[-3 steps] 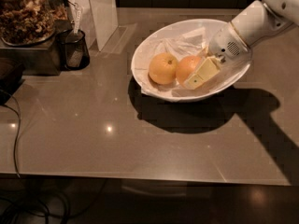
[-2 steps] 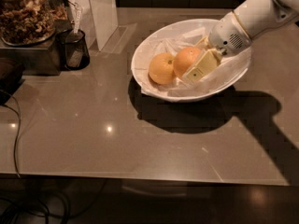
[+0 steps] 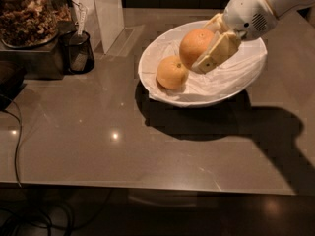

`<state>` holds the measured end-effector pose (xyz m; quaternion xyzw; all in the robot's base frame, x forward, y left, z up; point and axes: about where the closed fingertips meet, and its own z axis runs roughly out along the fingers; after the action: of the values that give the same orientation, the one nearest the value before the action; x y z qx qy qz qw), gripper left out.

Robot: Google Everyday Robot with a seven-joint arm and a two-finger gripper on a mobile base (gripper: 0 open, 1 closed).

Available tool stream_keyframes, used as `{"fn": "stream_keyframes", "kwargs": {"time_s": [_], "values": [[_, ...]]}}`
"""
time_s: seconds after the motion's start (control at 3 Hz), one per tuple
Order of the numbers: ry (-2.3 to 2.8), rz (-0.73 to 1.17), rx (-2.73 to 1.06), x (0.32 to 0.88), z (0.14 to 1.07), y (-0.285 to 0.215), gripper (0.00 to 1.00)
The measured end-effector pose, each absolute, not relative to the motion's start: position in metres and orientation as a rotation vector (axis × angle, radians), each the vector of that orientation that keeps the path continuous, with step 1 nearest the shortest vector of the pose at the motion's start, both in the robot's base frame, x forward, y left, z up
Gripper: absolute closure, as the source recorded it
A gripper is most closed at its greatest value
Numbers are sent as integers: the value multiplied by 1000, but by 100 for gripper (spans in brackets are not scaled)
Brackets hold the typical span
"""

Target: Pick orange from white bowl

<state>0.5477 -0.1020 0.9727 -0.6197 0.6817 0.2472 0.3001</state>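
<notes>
The white bowl sits at the back of the brown table, lined with a white cloth. My gripper reaches in from the upper right and is shut on the orange, a round reddish-orange fruit held above the bowl's inside. One cream finger lies across the orange's right side; the other finger shows behind it. A paler yellow-orange fruit with a stem dimple lies in the bowl at the left, just below the held orange.
A black mesh cup and a metal stand with a glass jar of brown snacks stand at the back left. A white box stands behind them. A black cable runs down the left edge.
The gripper has closed on the orange and lifted it up and to the left, off the bowl's cloth. The paler fruit has stayed in place.
</notes>
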Motion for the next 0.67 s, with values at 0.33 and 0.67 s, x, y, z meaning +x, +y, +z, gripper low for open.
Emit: {"fn": "stream_keyframes", "kwargs": {"time_s": [0.33,0.67], "values": [[1754,680,-1669,535,986,-101,100],[1750,674,-1663,536,987,-100,100]]}}
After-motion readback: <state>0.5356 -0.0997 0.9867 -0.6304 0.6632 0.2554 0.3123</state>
